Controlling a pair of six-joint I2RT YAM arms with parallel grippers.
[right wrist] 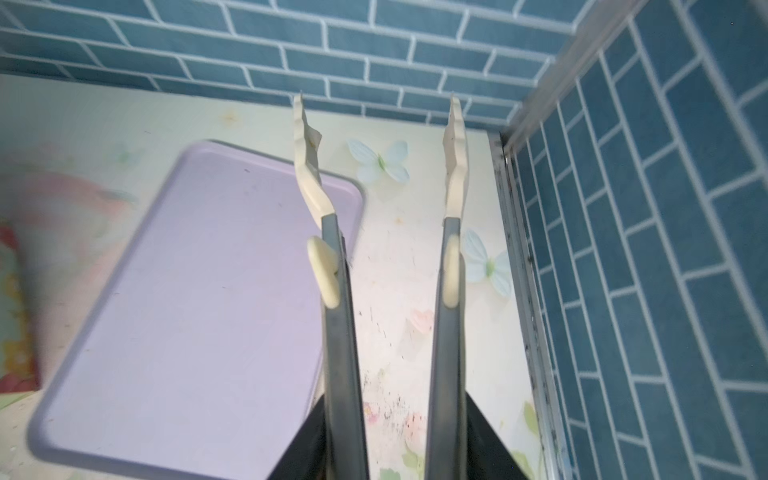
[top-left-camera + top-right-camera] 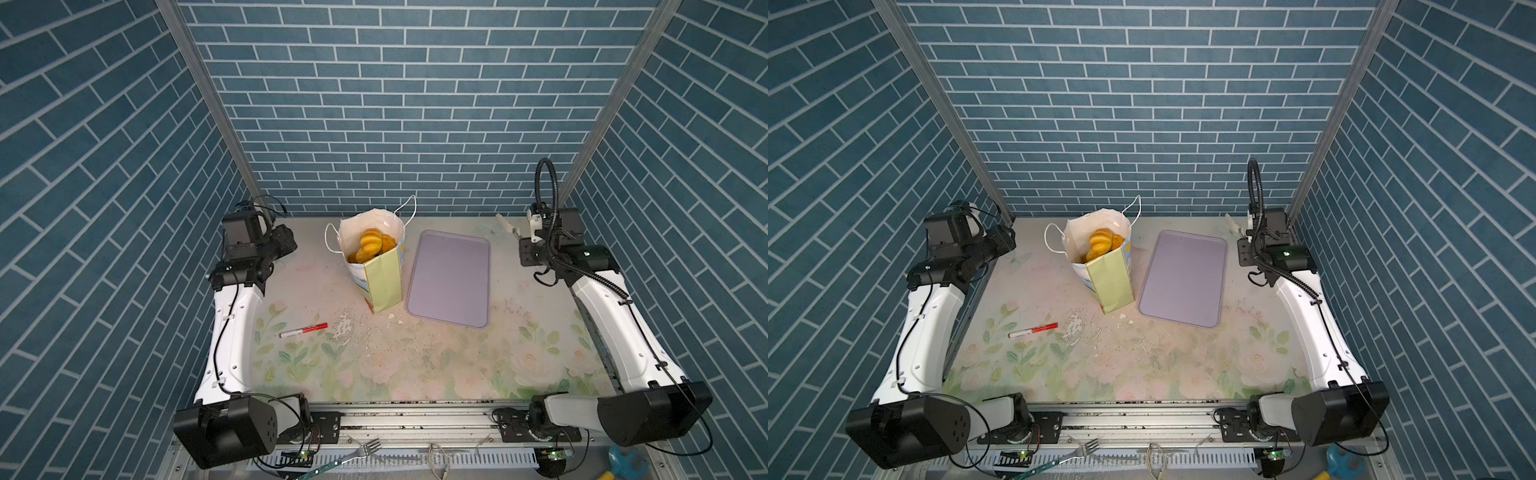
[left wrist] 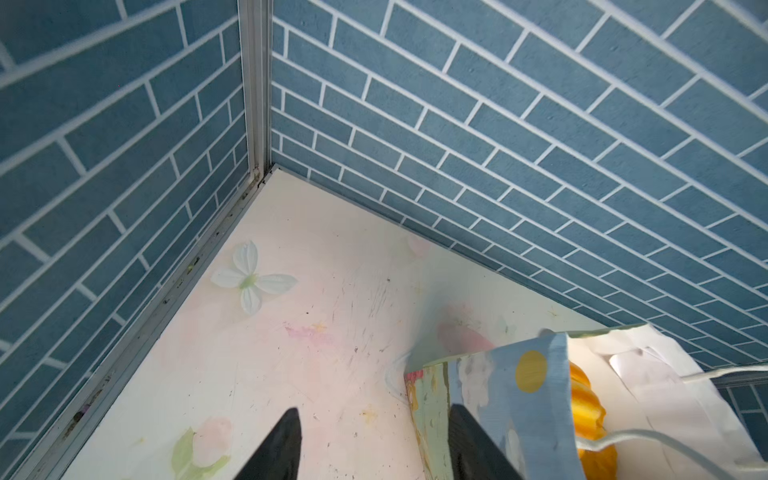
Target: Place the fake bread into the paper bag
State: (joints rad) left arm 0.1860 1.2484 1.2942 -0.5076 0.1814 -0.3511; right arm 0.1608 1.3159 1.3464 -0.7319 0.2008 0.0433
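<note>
Nothing here can be read: no word, number or brand. The red and white marker [image 2: 303, 331] lying on the worktop [image 2: 419, 370] is too small in both top views to tell whether its barrel bears any lettering. The paper bag [image 3: 505, 399] shows only painted colour on its face in the left wrist view, a yellow dot on blue and white, not writing.

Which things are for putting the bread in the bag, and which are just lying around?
For the job:
- bread, inside the bag
- bag
- tongs, for picking up

Just lying about:
- tray, bare
- marker
- fork, off the table's front edge
</note>
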